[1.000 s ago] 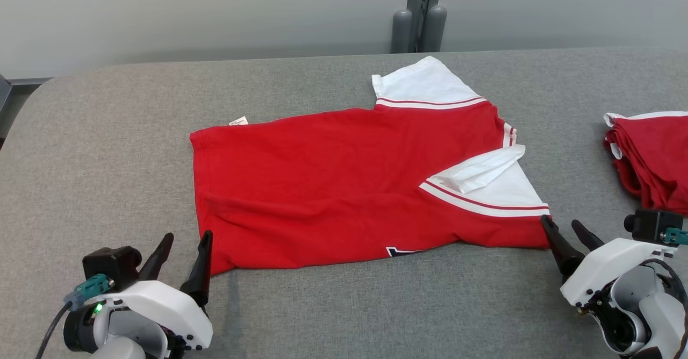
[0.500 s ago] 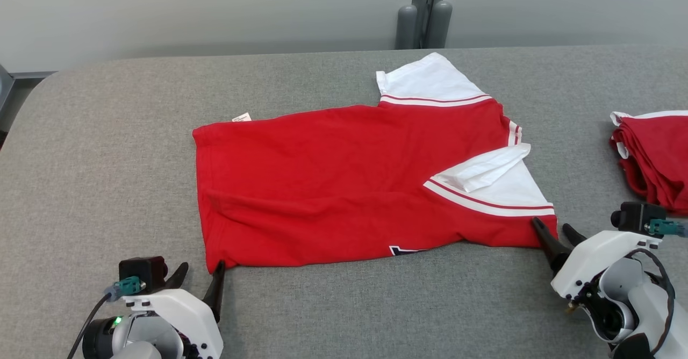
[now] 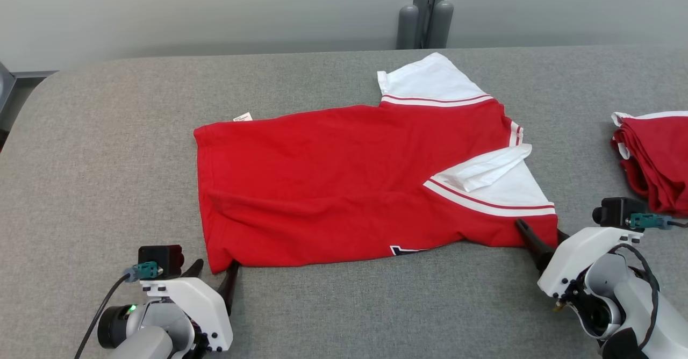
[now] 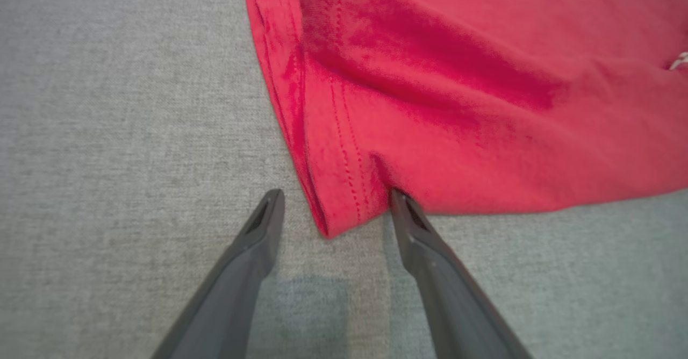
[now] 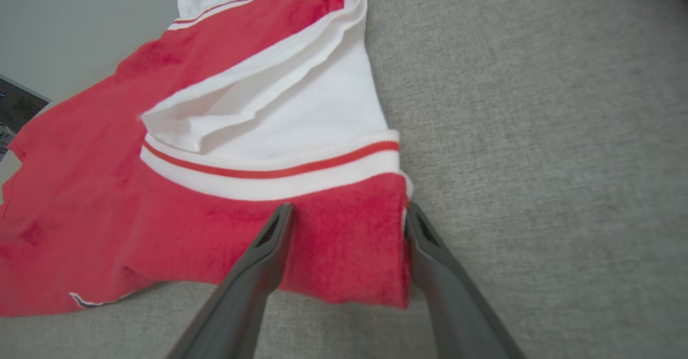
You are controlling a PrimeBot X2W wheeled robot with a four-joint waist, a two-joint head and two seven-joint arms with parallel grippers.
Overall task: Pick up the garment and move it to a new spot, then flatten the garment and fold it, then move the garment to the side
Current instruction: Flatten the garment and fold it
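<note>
A red garment [image 3: 344, 187] with white sleeves and red-white striped trim lies half-folded and spread out on the grey table [image 3: 107, 133]. My left gripper [image 3: 215, 266] stands open at its near left corner. In the left wrist view that hem corner [image 4: 336, 208] sits between the fingers of the left gripper [image 4: 334, 203], and the right fingertip [image 4: 400, 203] touches the cloth edge. My right gripper [image 3: 540, 229] stands open at the near right corner. In the right wrist view the red corner [image 5: 349, 241] below the white sleeve [image 5: 322, 112] lies between the right gripper's [image 5: 348, 211] fingers.
A pile of folded red garments [image 3: 656, 155] lies at the table's right edge, close behind my right wrist. Two grey posts [image 3: 427, 23] stand behind the table's far edge. The table's rounded left corner [image 3: 32, 95] is at the far left.
Both grippers have closed in on the garment's near corners: the left one moved right and lower, the right one moved left, so each corner now sits between open fingers. The garment has not moved.
</note>
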